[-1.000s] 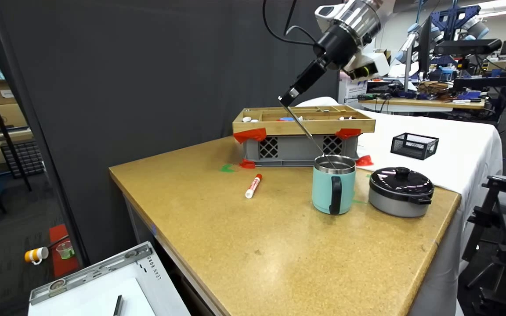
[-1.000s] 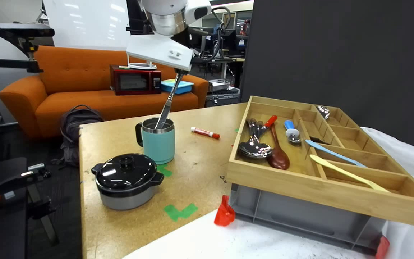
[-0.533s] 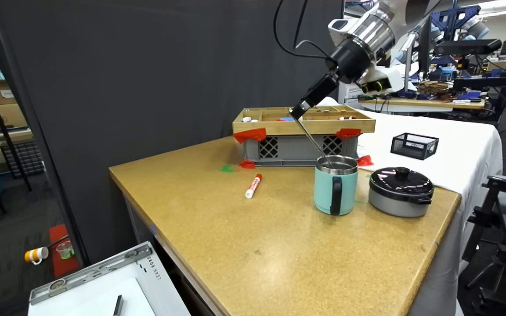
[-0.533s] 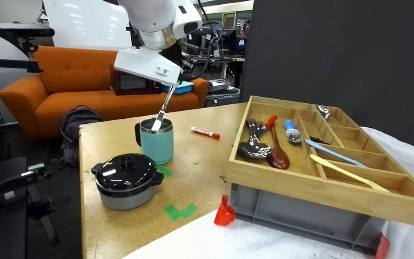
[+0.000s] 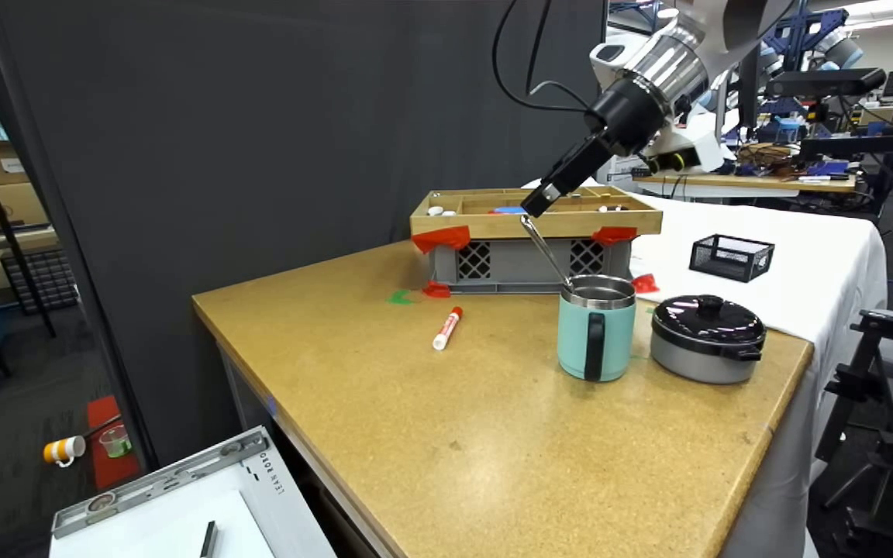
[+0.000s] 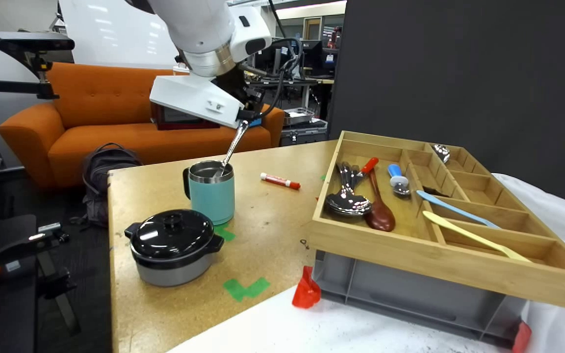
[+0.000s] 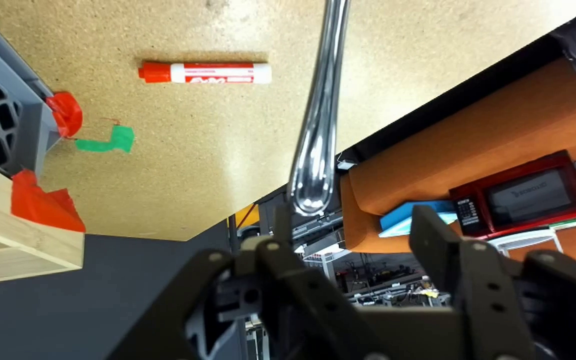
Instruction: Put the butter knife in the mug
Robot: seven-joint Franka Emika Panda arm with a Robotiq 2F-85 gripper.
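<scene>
The teal mug [image 5: 580,341] stands upright on the table in both exterior views [image 6: 216,198]; it is out of the wrist view. The silver-grey butter knife [image 5: 546,246] leans with its blade end inside the mug and its handle sticking up over the rim [image 6: 233,145]. In the wrist view the knife's handle [image 7: 324,100] ends just beyond one fingertip, near that finger. My gripper [image 7: 353,220] has its fingers spread with nothing between them. In an exterior view the gripper [image 5: 537,203] is just above the handle's end, by a small gap.
A black-lidded grey pot [image 5: 708,341] stands close beside the mug. A red-and-white marker [image 5: 447,328] lies on the table. A wooden utensil tray [image 6: 439,250] sits on a grey crate [image 6: 410,299]. A black mesh basket [image 5: 732,258] stands on the white cloth.
My gripper came down with the knife, then opened and let it go. The knife now leans on the mug's rim. The mug has shifted slightly.
</scene>
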